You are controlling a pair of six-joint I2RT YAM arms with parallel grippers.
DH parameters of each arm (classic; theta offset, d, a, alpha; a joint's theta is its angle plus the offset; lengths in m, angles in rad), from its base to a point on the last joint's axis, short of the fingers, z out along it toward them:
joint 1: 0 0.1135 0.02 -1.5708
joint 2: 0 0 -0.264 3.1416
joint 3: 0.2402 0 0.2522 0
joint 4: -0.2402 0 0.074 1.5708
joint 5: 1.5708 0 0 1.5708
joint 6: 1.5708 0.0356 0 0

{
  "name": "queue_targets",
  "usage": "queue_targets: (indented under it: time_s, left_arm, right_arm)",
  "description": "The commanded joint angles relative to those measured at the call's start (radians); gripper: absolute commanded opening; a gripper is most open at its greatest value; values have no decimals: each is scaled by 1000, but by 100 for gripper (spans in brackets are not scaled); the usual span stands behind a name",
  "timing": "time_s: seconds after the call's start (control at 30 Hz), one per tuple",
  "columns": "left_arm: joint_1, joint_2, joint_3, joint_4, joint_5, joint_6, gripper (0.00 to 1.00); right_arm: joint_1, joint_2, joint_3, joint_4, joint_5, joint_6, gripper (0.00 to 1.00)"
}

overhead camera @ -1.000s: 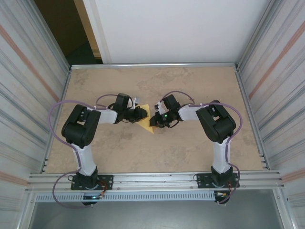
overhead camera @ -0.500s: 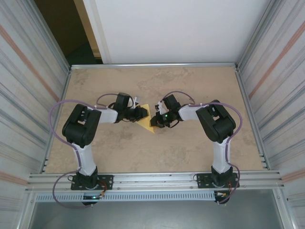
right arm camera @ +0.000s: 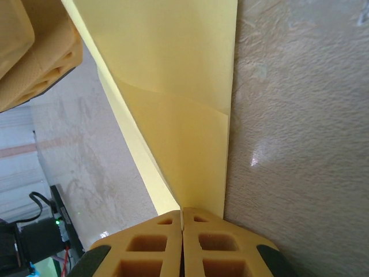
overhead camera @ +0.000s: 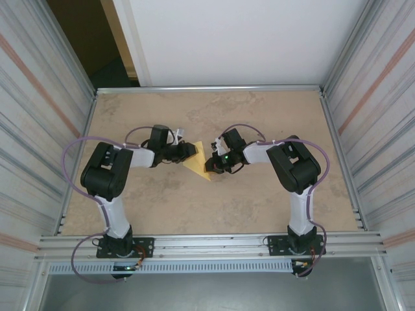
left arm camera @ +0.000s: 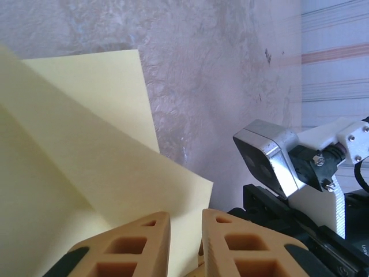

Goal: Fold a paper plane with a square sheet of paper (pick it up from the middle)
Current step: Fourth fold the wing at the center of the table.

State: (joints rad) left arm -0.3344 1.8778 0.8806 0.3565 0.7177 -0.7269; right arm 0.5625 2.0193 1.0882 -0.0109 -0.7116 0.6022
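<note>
The yellow sheet of paper [overhead camera: 196,163] is folded into a triangular shape with layered flaps and stands partly raised off the table between the two grippers. My right gripper [overhead camera: 211,162] is shut on one of its edges; in the right wrist view the pads [right arm camera: 182,214] meet on the paper [right arm camera: 173,86]. My left gripper [overhead camera: 189,150] sits at the paper's left side. Its fingers [left arm camera: 185,222] are open, with the paper [left arm camera: 86,156] seen behind the gap and nothing pinched. The left fingers [right arm camera: 34,63] appear at the top left of the right wrist view.
The marbled beige tabletop [overhead camera: 259,116] is ringed by a metal rail and corrugated side walls [overhead camera: 369,97]. The right wrist's camera housing [left arm camera: 271,161] sits close ahead of the left fingers.
My left arm has drawn back a little to the left, off the paper. The right gripper has kept its hold in the same spot.
</note>
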Motion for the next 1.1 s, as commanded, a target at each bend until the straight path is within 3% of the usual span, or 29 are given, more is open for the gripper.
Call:
queue_targets:
  time_s: [0.0, 1.07]
  left_arm:
    - [-1, 8, -11, 86, 58, -23, 18]
    - [-20, 99, 47, 33, 52, -14, 15]
  right_arm:
    - [-21, 56, -41, -81, 95, -3, 10]
    - [-26, 62, -36, -98, 92, 8, 15]
